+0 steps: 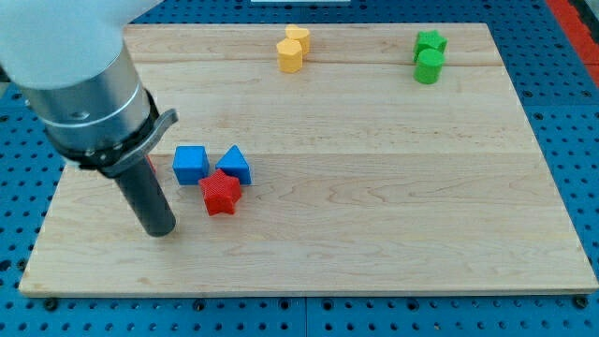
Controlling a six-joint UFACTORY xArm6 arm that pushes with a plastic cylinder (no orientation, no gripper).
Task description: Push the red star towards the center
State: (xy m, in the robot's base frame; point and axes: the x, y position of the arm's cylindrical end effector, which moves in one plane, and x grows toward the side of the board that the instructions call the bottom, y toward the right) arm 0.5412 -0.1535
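- A pale wooden bench [374, 215] is filling most of the view, lying on a blue perforated surface [571, 112].
- The robot arm is reaching in from the view's top left, and its dark rod is ending at my tip [159, 231], which is sitting on the bench in the lower left part.
- There is no hand on this arm, only the rod, so nothing is being spread, pressed together or pinched.
- The red star [221, 193] is lying left of the bench's centre, just to the right of my tip and apart from it.
- A blue cube [190, 165] and a blue triangular block [234, 165] are sitting side by side just above the red star; the triangular one seems to be touching it.
- A small sliver of another red block [151, 163] is showing beside the rod; its shape cannot be made out.
- Two yellow blocks [293, 48] are huddling together near the top edge.
- Two green blocks [430, 56] are huddling together near the top right.
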